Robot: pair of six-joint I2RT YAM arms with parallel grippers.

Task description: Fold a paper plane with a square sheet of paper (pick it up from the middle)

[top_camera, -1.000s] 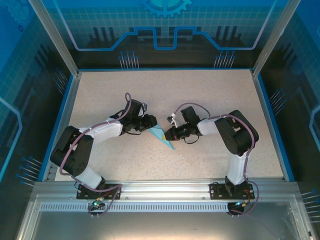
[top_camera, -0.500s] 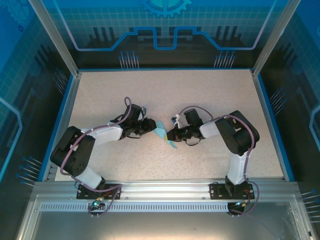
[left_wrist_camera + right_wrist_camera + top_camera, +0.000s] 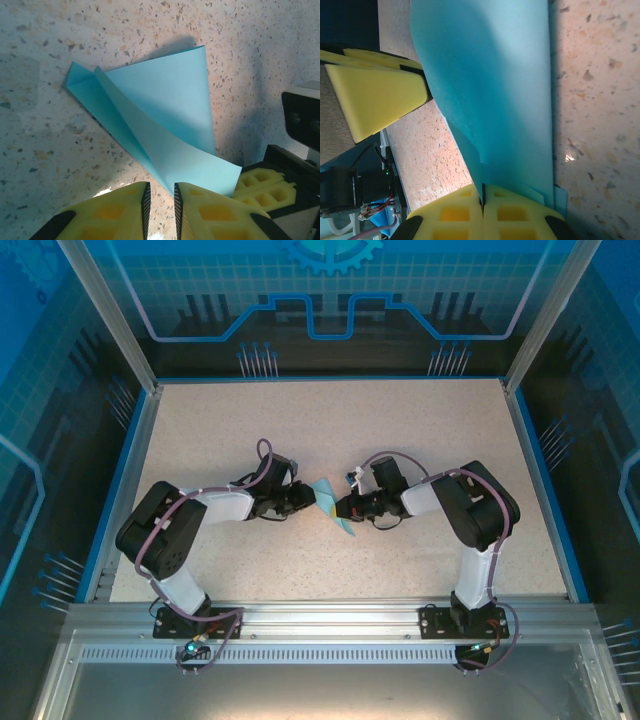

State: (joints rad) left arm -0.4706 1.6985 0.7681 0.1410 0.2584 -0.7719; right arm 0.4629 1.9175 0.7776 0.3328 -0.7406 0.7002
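The light-blue sheet of paper is folded into a pointed paper plane and lies mid-table between my two grippers. My right gripper is shut on its edge, and the paper rises out of the seam between the pads. In the left wrist view one flap of the plane curls up off the table. My left gripper stands just before the plane's near corner. Its jaws are a narrow gap apart, with bare table showing between them. From above, the left gripper and the right gripper face each other across the paper.
The speckled beige table has a blue rim on the left and on the right. A yellow finger of the right gripper sits close beside the left one. Open table lies behind and in front of the arms.
The left gripper has come down toward the table and narrowed its jaws. The paper has stayed about as long between the grippers. The right gripper keeps its hold.
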